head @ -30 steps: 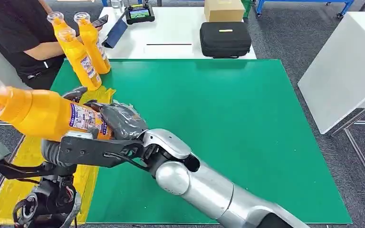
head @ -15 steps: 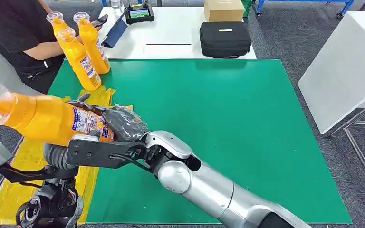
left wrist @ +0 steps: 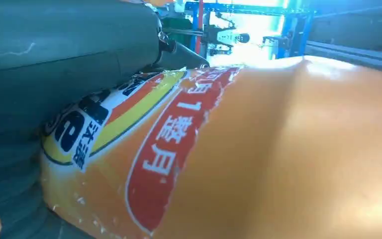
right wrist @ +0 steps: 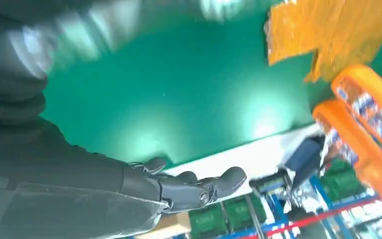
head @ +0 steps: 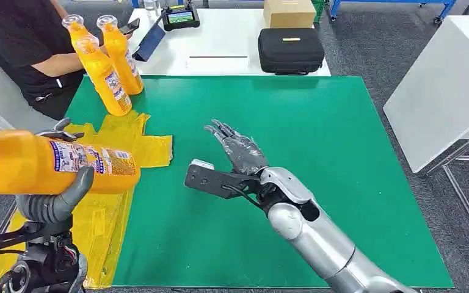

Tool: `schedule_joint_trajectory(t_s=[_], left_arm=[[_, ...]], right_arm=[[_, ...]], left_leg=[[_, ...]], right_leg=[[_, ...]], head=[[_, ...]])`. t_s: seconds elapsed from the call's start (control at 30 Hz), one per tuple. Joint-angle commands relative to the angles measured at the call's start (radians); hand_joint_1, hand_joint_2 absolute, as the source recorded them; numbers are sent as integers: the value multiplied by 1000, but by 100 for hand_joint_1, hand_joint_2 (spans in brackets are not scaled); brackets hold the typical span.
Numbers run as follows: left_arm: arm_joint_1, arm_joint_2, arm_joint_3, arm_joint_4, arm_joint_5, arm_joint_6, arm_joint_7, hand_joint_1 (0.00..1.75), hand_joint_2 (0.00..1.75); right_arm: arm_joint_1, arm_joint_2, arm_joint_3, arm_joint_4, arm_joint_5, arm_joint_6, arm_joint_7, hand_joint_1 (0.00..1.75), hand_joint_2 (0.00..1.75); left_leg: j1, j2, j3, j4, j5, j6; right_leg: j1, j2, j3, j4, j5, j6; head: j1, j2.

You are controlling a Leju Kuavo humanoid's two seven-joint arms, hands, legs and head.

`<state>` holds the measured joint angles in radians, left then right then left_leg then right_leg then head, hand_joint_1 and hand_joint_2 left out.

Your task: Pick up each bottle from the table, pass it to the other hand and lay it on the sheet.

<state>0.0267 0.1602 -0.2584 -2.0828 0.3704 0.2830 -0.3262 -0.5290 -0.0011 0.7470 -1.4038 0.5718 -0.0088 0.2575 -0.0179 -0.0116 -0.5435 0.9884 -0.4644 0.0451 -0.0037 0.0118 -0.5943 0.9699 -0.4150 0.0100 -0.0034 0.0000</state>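
The left hand point(head: 52, 198) sits low at the near left edge of the head view, its thick grey thumb curled up around the orange bottle point(head: 49, 162) that it grasps from beneath, with dark fingers showing over the top of the bottle. The right hand point(head: 238, 149) is raised over the green mat point(head: 317, 159) with its silver arm reaching in from the lower right; it is released, fingers apart and stretched toward the far side, holding nothing. The held bottle lies on its side in the air, well apart from the right hand, above the crumpled yellow sheet point(head: 146, 149) that covers the left side of the bench. Its body is bright orange with a printed label of blue, red and white. Three more orange bottles point(head: 110, 73) stand upright at the far left corner of the mat, just beyond the sheet.
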Motion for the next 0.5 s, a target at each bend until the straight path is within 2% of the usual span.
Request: schedule_joint_trajectory(t_s=[0.03, 0.1, 0.13, 0.17, 0.2, 0.23, 0.33, 0.4, 0.43, 0.5], left_arm=[[42, -11, 96, -10, -80, 27, 4, 175, 175], [62, 7, 122, 1, -154, 34, 0, 175, 175], [66, 23, 136, 14, -221, 49, -7, 175, 175], [67, 35, 151, 32, -334, 84, -12, 175, 175], [65, 42, 156, 43, -404, 106, -10, 175, 175], [59, 53, 171, 69, -580, 175, -13, 175, 175], [36, 80, 212, 155, -1094, 361, 34, 175, 175], [35, 90, 207, 159, -1095, 371, 35, 175, 175], [40, 103, 217, 186, -1272, 387, 79, 175, 175], [42, 153, 196, 235, -1397, 330, 172, 175, 175]], right_arm=[[131, -126, -221, -206, 13, -30, -12, 0, 0], [196, -171, -293, -290, -9, -33, -38, 0, 0], [235, -183, -336, -344, -27, -31, -57, 0, 0], [273, -188, -373, -394, -24, -26, -66, 0, 0], [292, -187, -392, -418, -21, -25, -70, 0, 0], [324, -186, -419, -458, -23, -12, -80, 0, 0], [360, -169, -454, -526, -51, 11, -102, 0, 0], [354, -161, -452, -537, -52, 22, -95, 0, 0], [360, -157, -457, -546, -75, 30, -106, 0, 0], [386, -160, -474, -584, -107, 33, -117, 0, 0]], left_leg=[[2, -2, 6, -1, -2, -4], [1, -4, 2, 0, 0, -2], [3, -7, 7, 0, -3, -5], [1, -6, 3, -1, -1, -3], [2, -7, 5, -1, -2, -4], [0, -5, 0, -1, 0, -2], [1, -6, 4, -1, -2, -4], [0, -4, 2, -1, -1, -3], [0, -3, 2, -1, -1, -4], [1, -2, 3, -1, -1, -3]], right_leg=[[2, -5, 7, -2, -3, 0], [1, -6, 2, -1, -1, 0], [3, -9, 9, -2, -4, 0], [2, -7, 4, -2, -2, 1], [3, -9, 7, -3, -4, 1], [1, -5, 1, -1, -1, 0], [2, -7, 5, -1, -4, 0], [1, -5, 2, -1, -2, 0], [1, -5, 3, -1, -2, 0], [1, -3, 2, -1, -2, 0]], head=[[1, 0], [0, 0], [0, 0], [0, 0], [0, 0], [1, 0], [0, 0], [1, 0], [0, 0], [0, 0]])
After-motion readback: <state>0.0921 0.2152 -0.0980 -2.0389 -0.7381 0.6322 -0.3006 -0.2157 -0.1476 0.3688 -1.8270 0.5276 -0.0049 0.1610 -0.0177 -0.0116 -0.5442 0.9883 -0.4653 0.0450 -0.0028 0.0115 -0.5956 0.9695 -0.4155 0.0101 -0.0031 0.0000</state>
